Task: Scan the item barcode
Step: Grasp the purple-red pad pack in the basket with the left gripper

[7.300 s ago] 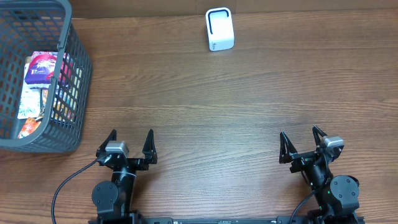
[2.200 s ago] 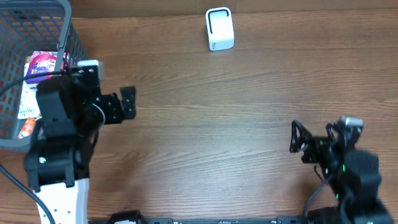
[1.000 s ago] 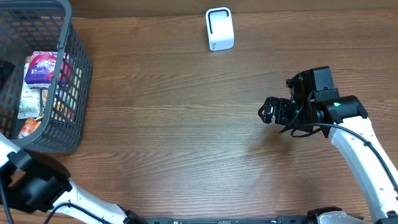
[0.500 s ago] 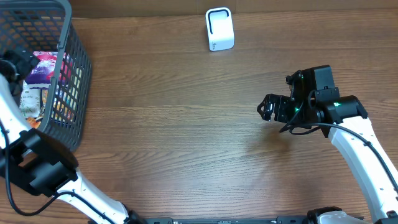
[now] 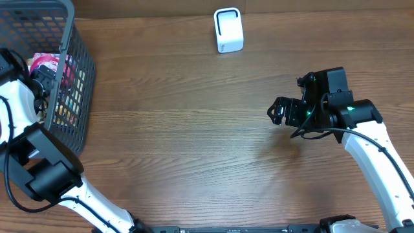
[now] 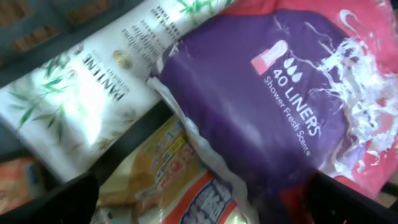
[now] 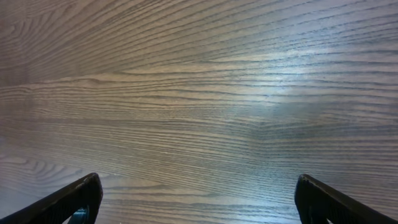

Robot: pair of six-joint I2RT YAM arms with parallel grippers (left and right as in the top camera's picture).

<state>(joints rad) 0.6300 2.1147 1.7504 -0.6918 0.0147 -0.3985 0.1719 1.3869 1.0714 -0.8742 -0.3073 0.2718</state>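
- While the left arm reaches over into the grey wire basket, its left jaws stand wide open down among the goods with nothing in their hold. The two dark fingertips sit at opposite bottom corners of the wrist view.
- Straight ahead of the left jaws lies a purple liner pack printed "40 LINERS Shower Fresh Scent". It fills most of the space beyond the tips and leans toward the right-hand one, with pink showing along its far edge.
- Off toward the other tip lies a white Pantene pouch with green leaf prints, set slantwise, its end meeting the edge of the purple pack.
- Nearest the left jaws, low between the two tips, sits a yellow and orange packet, partly under the crinkled clear seam of the liner pack.
- Whether either tip actually touches a pack, I cannot tell from where I stand.
- Over on the other side, the right arm holds the right jaws out over the bare wood of the table. They are also spread as wide as they go, and empty.
- A white scanner stands upright near the far edge of the table. It is well apart from the right jaws and farther again from the left jaws in the basket.
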